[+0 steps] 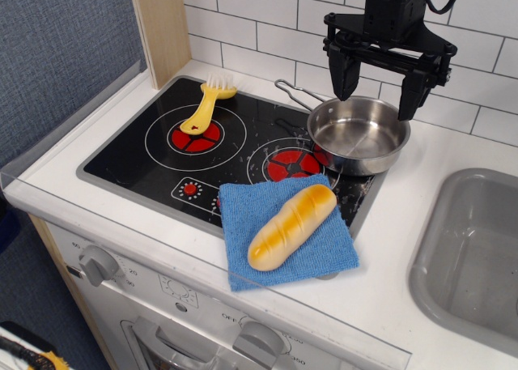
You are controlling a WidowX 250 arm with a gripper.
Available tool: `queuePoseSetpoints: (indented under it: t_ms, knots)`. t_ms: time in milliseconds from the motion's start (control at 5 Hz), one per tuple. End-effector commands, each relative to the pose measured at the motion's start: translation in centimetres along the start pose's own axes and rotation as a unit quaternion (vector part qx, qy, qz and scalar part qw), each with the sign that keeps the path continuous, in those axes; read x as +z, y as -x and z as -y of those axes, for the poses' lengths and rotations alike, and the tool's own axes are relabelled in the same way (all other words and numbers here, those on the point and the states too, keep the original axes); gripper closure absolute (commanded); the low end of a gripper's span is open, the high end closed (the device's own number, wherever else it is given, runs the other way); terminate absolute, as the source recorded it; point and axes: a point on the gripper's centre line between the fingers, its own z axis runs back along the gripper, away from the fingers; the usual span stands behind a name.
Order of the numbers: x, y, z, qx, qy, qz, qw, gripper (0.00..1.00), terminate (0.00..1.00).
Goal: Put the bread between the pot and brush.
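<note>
The bread point(291, 225), a glossy golden loaf, lies diagonally on a blue cloth point(283, 234) at the stove's front right. The pot point(358, 133), a shiny steel pan with a wire handle pointing back left, sits on the stove's right side. The yellow brush point(206, 104) with white bristles lies on the left burner, bristles toward the back. My gripper point(378, 85) is open and empty, hanging above the back of the pot, well away from the bread.
The black cooktop point(154, 159) has red burner marks. A grey sink point(473, 257) lies at the right. A white tiled wall stands behind, and a wooden panel point(162, 30) at the back left. Stove knobs sit along the front edge.
</note>
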Motion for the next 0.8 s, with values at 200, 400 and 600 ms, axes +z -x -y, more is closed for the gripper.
queuePoseSetpoints:
  t_ms: [200,400,600]
  knots:
    - [-1.0,3.0,-1.6,0.018,0.01,-0.012,0.9997,0.0,0.0]
    - [-1.4,6.0,-2.3,0.028,0.007,-0.028,0.9992,0.0,0.0]
    - [-2.5,9.7,-2.6,0.022,0.007,-0.044,0.9988,0.0,0.0]
